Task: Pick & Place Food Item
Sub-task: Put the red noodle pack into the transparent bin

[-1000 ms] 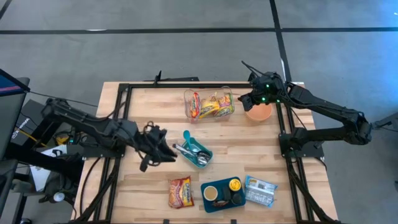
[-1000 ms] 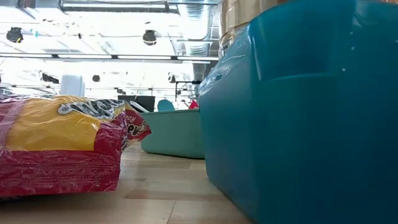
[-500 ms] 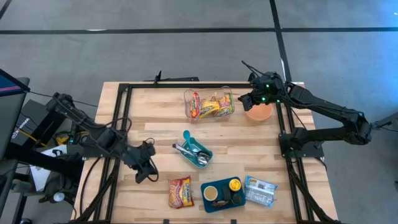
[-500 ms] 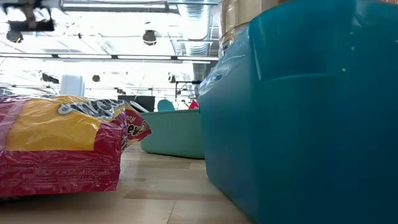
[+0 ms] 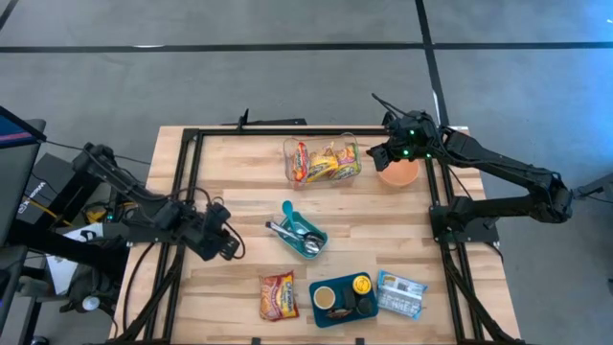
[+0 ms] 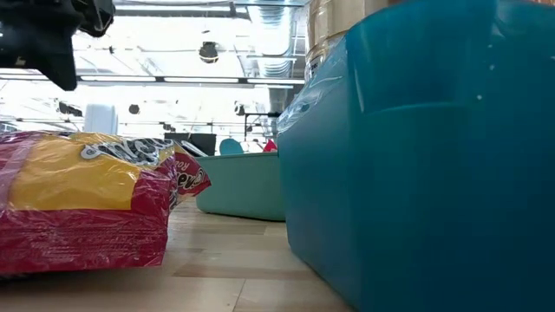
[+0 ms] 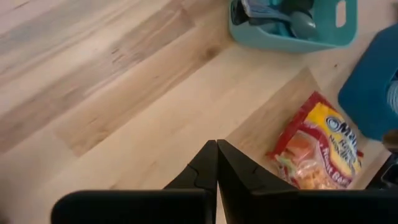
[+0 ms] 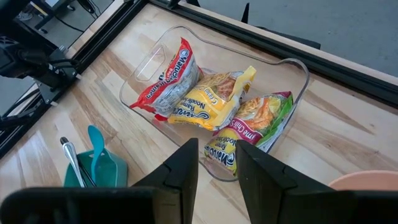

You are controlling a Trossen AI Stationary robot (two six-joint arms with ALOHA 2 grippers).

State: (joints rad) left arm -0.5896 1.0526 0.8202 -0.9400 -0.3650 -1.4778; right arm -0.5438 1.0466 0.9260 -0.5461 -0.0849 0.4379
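From the high view, my left gripper (image 5: 223, 245) sits over bare counter (image 5: 239, 182) on the left side, fingers pinched together and holding nothing; the loose red-and-yellow noodle packet (image 5: 279, 295) I'm guessing is the food item lies near the front edge, to the right of that gripper and a bit nearer; its long axis runs roughly near-to-far. The right gripper (image 5: 388, 153) is parked at the far right, between the clear bin (image 5: 322, 161) of noodle packs and the orange bowl (image 5: 399, 174); well apart from the loose packet, so the left arm is clearly the closer one.

Low view: the packet (image 6: 82, 204) lies flat on the wood at left, with the teal caddy (image 6: 240, 185) behind it and the big blue tray (image 6: 425, 165) filling the right; a dark bit of arm shows top left, can't say more.

Left wrist view: fingers (image 7: 205, 167) shut tip to tip, empty; packet (image 7: 317, 146) off to one side, caddy (image 7: 292, 25) beyond it.

Right wrist view: fingers (image 8: 183, 168) a little apart with nothing between them, hanging over the clear bin (image 8: 214, 102).
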